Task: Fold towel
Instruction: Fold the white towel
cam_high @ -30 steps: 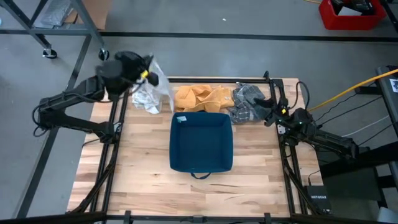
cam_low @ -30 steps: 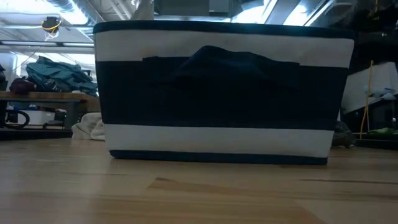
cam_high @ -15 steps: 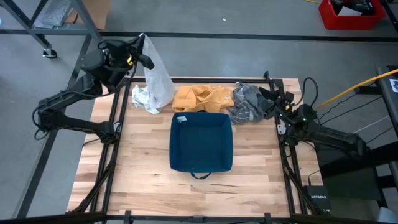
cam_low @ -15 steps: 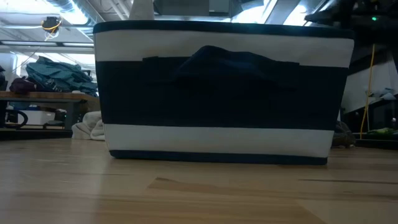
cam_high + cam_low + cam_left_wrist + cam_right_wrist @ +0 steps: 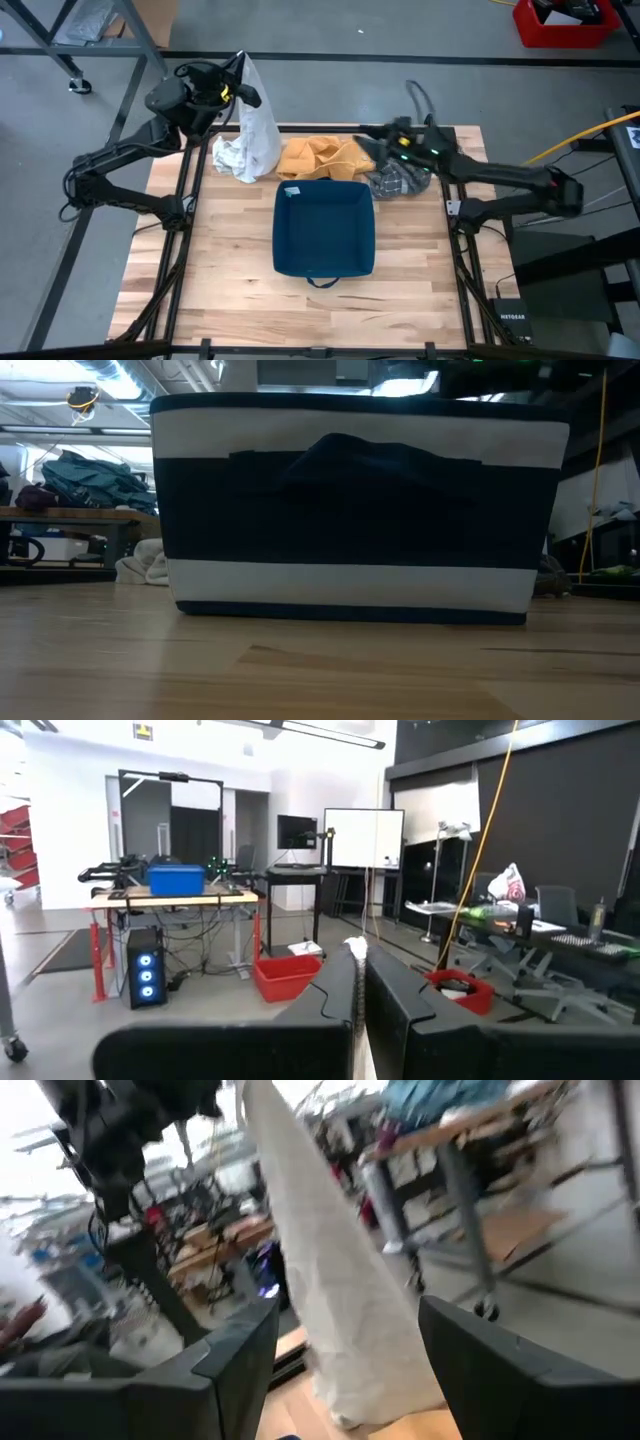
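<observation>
Left gripper (image 5: 237, 78): fingers pinched shut on the white towel (image 5: 255, 130), raised above the worktop's (image 5: 230, 290) far left corner.
Towel: hangs down, lower end seemingly on the worktop.
Right gripper (image 5: 368, 133): fingers spread wide, empty, over the orange cloth (image 5: 320, 157).

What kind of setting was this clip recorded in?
Probably a robotics lab or workshop: a butcher-block wooden table on a bare grey concrete floor, workbenches carrying a blue plastic bin, and a rolling whiteboard behind.
</observation>
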Robot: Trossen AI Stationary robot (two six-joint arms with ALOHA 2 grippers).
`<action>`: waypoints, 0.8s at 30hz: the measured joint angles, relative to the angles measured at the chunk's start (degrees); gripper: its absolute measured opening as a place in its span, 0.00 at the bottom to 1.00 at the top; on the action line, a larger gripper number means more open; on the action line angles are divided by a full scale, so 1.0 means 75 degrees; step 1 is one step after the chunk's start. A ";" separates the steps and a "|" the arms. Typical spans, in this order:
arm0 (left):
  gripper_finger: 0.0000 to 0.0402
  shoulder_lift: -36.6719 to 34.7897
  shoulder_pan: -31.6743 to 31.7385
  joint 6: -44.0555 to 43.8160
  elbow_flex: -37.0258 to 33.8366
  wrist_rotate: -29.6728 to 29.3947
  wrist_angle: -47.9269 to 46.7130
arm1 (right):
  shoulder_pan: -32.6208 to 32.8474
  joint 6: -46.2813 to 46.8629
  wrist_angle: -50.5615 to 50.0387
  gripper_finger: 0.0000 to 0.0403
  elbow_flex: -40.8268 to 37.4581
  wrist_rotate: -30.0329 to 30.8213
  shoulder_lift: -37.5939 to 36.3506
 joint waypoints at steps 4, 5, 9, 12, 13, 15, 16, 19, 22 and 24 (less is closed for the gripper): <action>0.00 0.0026 -0.0001 -0.0002 0.0000 0.0000 0.0082 | 0.0184 0.0145 -0.0509 0.62 0.1354 -0.0071 0.1410; 0.00 0.0026 -0.0001 -0.0002 0.0000 0.0000 0.0082 | 0.0255 0.0120 -0.0570 0.62 0.1678 -0.0048 0.1713; 0.00 0.0026 -0.0001 -0.0002 0.0000 -0.0003 0.0098 | 0.0503 0.0094 -0.0769 0.62 0.2930 0.0068 0.2853; 0.00 0.0026 -0.0001 -0.0002 0.0000 -0.0003 0.0206 | 0.0717 0.0091 -0.1076 0.62 0.3807 0.0360 0.3594; 0.00 0.0026 -0.0001 -0.0003 0.0000 -0.0003 0.0240 | 0.0799 0.0091 -0.1178 0.62 0.4085 0.0514 0.3806; 0.00 0.0026 -0.0001 -0.0027 0.0000 -0.0003 0.0257 | 0.0971 0.0088 -0.1476 0.62 0.4600 0.0926 0.4196; 0.00 0.0026 0.0001 -0.0029 0.0000 -0.0003 0.0271 | 0.1063 0.0085 -0.1641 0.62 0.4835 0.1136 0.4388; 0.00 0.0026 0.0065 -0.0031 0.0000 -0.0004 0.0268 | 0.1359 0.0088 -0.2026 0.62 0.5376 0.1827 0.4874; 0.00 0.0026 0.0152 -0.0216 -0.0003 -0.0003 0.0254 | 0.1627 0.0102 -0.2094 0.62 0.5773 0.2653 0.5267; 0.00 0.0026 0.0163 -0.0510 -0.0003 -0.0006 0.0263 | 0.1794 0.0106 -0.2037 0.62 0.6043 0.3177 0.5532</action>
